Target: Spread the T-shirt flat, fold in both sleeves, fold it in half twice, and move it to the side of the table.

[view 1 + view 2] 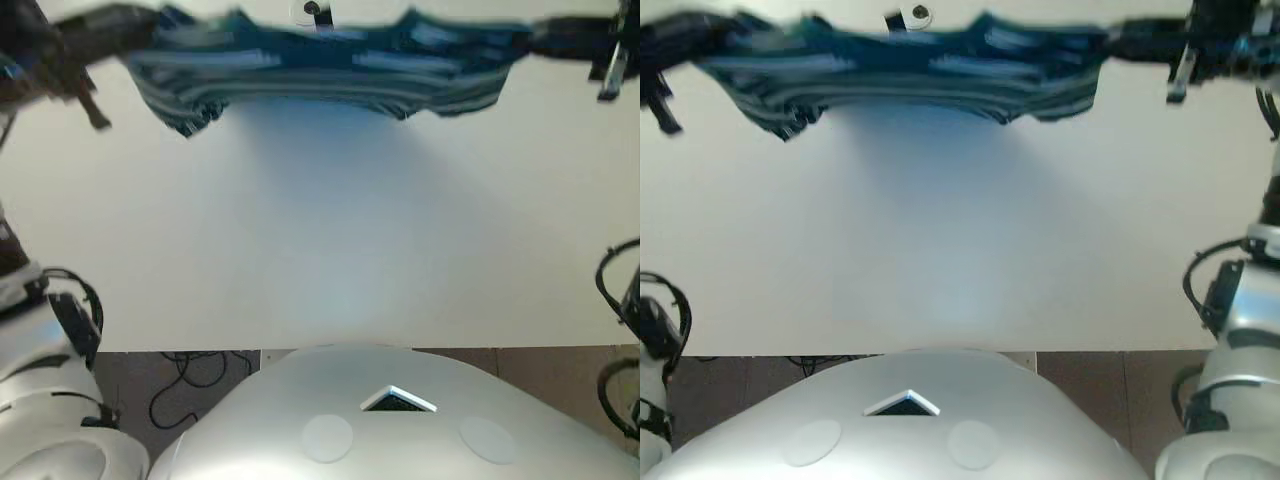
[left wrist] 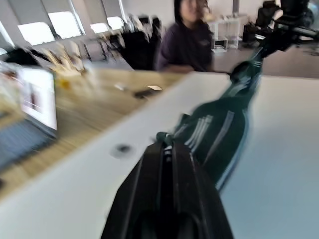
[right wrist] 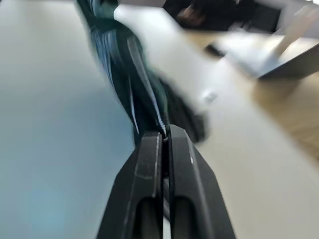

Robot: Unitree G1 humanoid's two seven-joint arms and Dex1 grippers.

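Teal T-shirt (image 1: 330, 60), taut between left claw (image 2: 168, 145), right claw (image 3: 164, 131)

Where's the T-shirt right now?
In the head views the T-shirt spans the far part of the white table, stretched between the left hand at its left end and the right hand at its right end, both shut on it.

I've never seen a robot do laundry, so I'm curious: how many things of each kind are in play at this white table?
T-shirt: 1, dark with pale stripes
Grippers: 2, left gripper and right gripper, both shut on it
Table: 1
Small round fitting on the table: 1
Total: 5
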